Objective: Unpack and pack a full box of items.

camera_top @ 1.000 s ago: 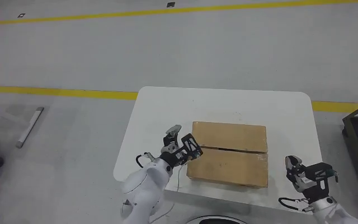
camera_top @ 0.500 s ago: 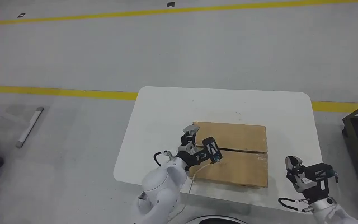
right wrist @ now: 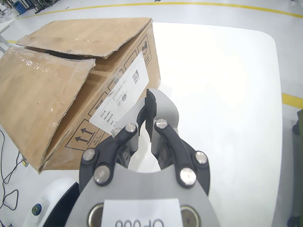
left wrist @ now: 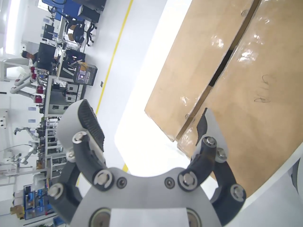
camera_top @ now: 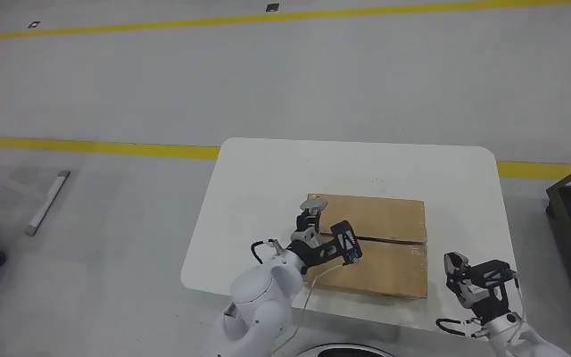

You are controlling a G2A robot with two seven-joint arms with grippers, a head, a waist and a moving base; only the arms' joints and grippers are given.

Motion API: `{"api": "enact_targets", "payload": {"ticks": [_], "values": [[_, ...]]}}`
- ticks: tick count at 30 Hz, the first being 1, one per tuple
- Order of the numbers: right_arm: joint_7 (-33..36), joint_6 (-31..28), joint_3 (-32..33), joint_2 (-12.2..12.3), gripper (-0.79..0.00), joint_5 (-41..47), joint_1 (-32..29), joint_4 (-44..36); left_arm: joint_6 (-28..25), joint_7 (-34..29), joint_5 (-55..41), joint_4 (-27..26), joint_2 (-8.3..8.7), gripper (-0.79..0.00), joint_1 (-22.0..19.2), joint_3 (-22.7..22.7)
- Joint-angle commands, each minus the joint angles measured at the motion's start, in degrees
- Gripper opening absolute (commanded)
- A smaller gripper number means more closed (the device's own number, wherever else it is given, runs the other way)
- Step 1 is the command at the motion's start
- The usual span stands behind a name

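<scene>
A brown cardboard box [camera_top: 375,243] lies on the white table [camera_top: 259,178], its two top flaps meeting along a dark seam. My left gripper [camera_top: 326,225] is open at the box's left end; in the left wrist view [left wrist: 146,121] one finger [left wrist: 209,125] hovers over the near flap beside the seam and the other finger [left wrist: 91,121] hangs off the box over the table. My right gripper [camera_top: 457,268] is shut on nothing near the table's front right edge, just off the box's right end [right wrist: 59,76], whose flaps stand slightly lifted there. A white label [right wrist: 120,95] is stuck on that end.
The table's far half and left side are bare. A dark bin [camera_top: 560,201] stands off the right edge. Black cables [right wrist: 7,166] hang below the near edge. A white bar [camera_top: 46,203] lies on the floor at far left.
My left gripper has moved right, from beside the box's left end to over the seam, staying open. The right gripper has shifted slightly towards the box.
</scene>
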Motion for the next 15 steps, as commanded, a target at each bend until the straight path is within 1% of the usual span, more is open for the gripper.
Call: {"api": "enact_targets", "payload": {"ticks": [1,3,5,9,13,15], "values": [[0.0,0.0,0.2,0.0,-0.785,0.0,0.0,-0.5,-1.5,-0.4,1.8,1.8,-0.36,0.0,-2.2,2.8],[0.0,0.1,0.4,0.0,-0.785,-0.1,-0.1,-0.8,-2.1,-0.5,2.0,4.0,-0.87,0.0,-4.1,5.1],[-0.2,0.1,0.6,0.0,-0.785,0.1,-0.3,-1.0,-1.2,-0.7,0.1,6.6,-1.52,0.0,-5.9,6.2],[-0.5,0.2,0.8,-0.1,-0.785,0.3,-0.9,-1.3,-1.6,-2.2,-1.3,10.5,-2.64,0.0,-9.3,8.7],[-1.1,0.3,1.2,-0.2,-0.785,0.7,-1.4,-1.0,-2.7,-4.7,1.2,12.8,-3.28,0.0,-11.8,10.8],[-1.3,0.4,1.3,-0.2,-0.785,0.7,-1.6,-0.9,-2.8,-5.4,2.4,13.9,-3.5,0.0,-12.3,11.6]]}}
